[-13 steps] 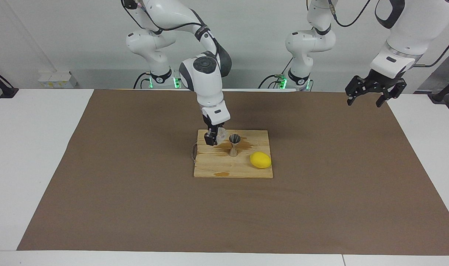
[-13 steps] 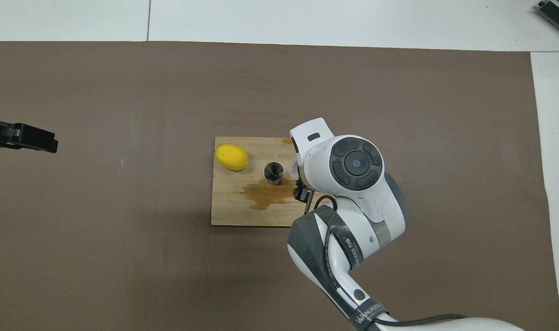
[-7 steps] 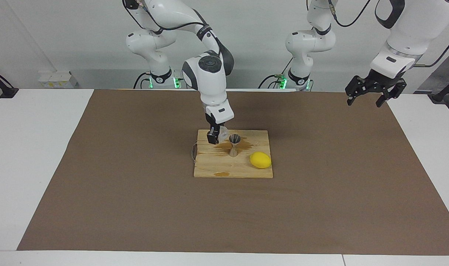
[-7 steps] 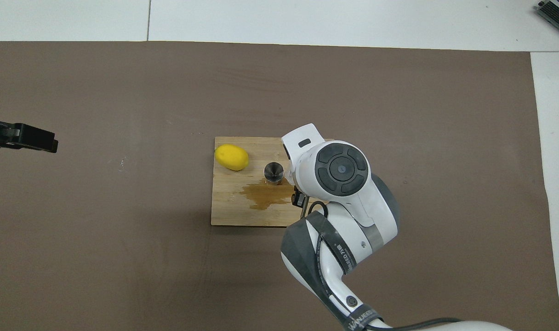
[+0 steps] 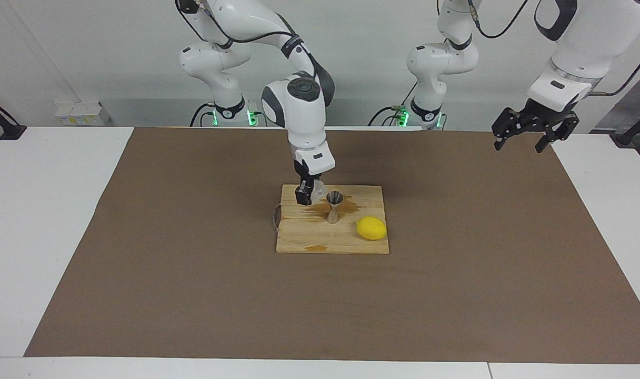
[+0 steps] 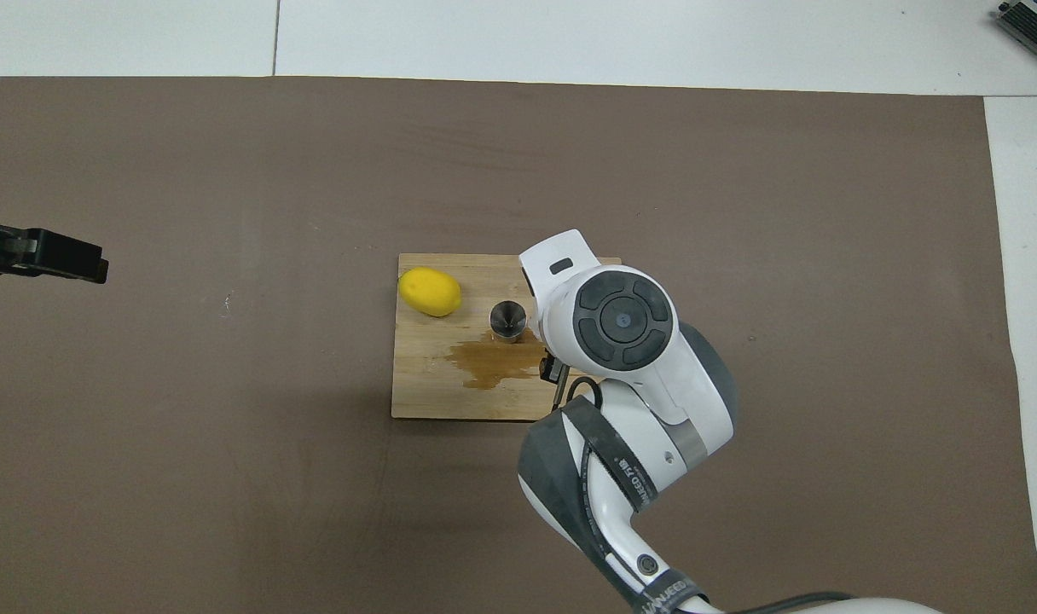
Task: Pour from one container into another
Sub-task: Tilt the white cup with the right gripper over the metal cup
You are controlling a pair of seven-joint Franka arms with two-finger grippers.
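Right tool (image 5: 308, 195) holds cup (image 5: 316, 190) beside jigger (image 5: 334, 206).

The clear bumpy cup (image 5: 316, 190) hangs tilted in the air, clamped by the right gripper (image 5: 305, 195), just beside the jigger's rim; the silver hourglass jigger (image 5: 334, 206) stands upright on the wooden board (image 5: 330, 239), touching a brown puddle (image 6: 493, 365).

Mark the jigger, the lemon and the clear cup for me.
jigger (image 5: 334, 198): facing view, on its upper cone's rim.
lemon (image 6: 430, 292): overhead view, middle of its yellow skin.
clear cup (image 5: 316, 191): facing view, on its bumpy wall, held in the right gripper (image 5: 305, 197).
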